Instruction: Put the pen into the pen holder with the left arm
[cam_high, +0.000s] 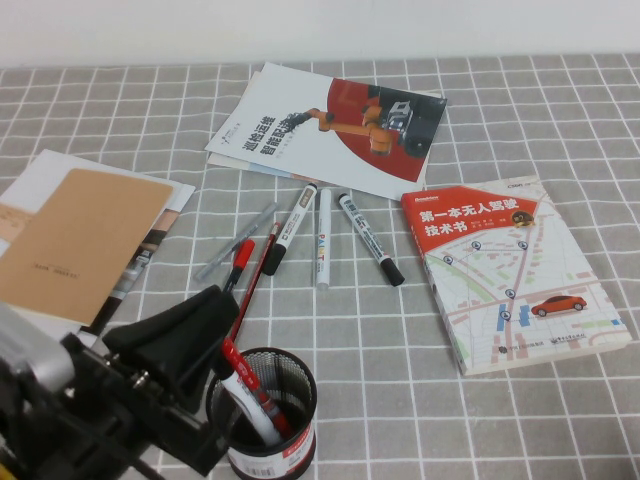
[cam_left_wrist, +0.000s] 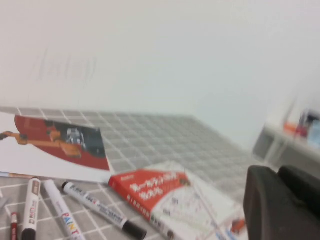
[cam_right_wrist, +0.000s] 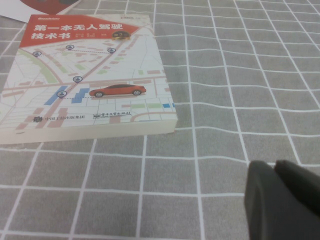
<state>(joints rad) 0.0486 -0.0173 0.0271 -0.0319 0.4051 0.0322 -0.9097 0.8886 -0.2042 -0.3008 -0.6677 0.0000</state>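
The pen holder (cam_high: 300, 395), a round black mesh cup with a red and white band at its base, stands near the table's front edge. A red-topped pen (cam_high: 245, 385) leans inside it, its top poking out over the rim. My left gripper (cam_high: 220, 320) hovers just left of the cup beside the pen's top. It is shut with nothing between its fingers, and in the left wrist view the left gripper (cam_left_wrist: 277, 172) faces the books. My right gripper (cam_right_wrist: 274, 167) shows only in the right wrist view, shut and empty, low over the checked cloth.
Behind the cup lie a thin red stick (cam_high: 258, 275), a red-capped black pen (cam_high: 238, 262), a clear grey pen (cam_high: 235, 243) and three markers (cam_high: 323, 238). A map-covered book (cam_high: 510, 270) lies to the right, a robot brochure (cam_high: 330, 125) at the back, and a brown notebook (cam_high: 80, 240) at the left.
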